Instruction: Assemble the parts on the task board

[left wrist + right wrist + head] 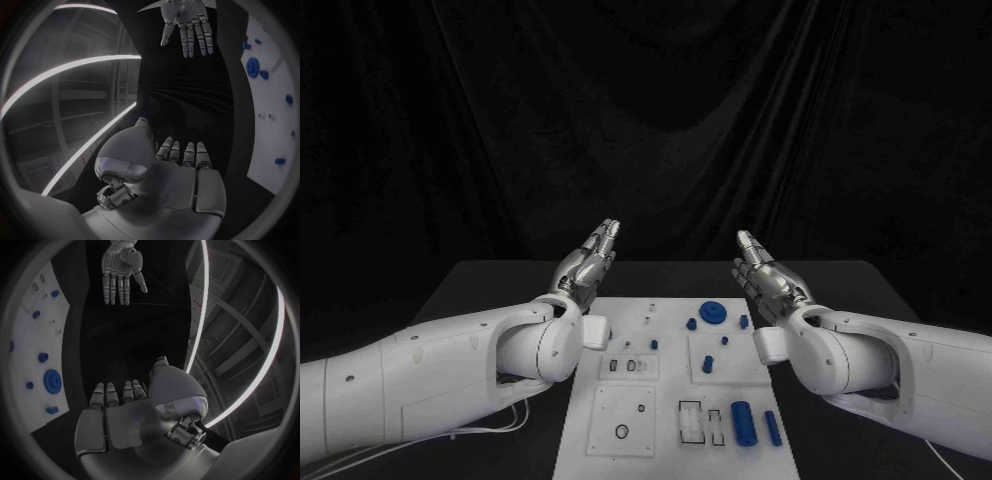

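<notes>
The white task board (625, 420) lies in the middle of the black table, running from near the front edge to mid table. Small blue parts sit on it: a round gear-like disc (714, 311) near its far end, small pegs (707, 365) in the middle, two cylinders (744, 422) at the near right. My left hand (587, 264) is raised above the board's far left corner, fingers straight, holding nothing. My right hand (767, 270) is raised above the far right corner, palm facing the left one, also empty. The board (275, 115) and the disc (252, 66) appear beside my left hand (184, 160); the disc (52, 381) appears beside my right hand (119, 400).
The black table (488, 290) extends on both sides of the board. A black curtain (661, 120) hangs behind it. Rectangular slots and recesses (689, 422) mark the board's near half. White cables (473, 432) trail under my left arm.
</notes>
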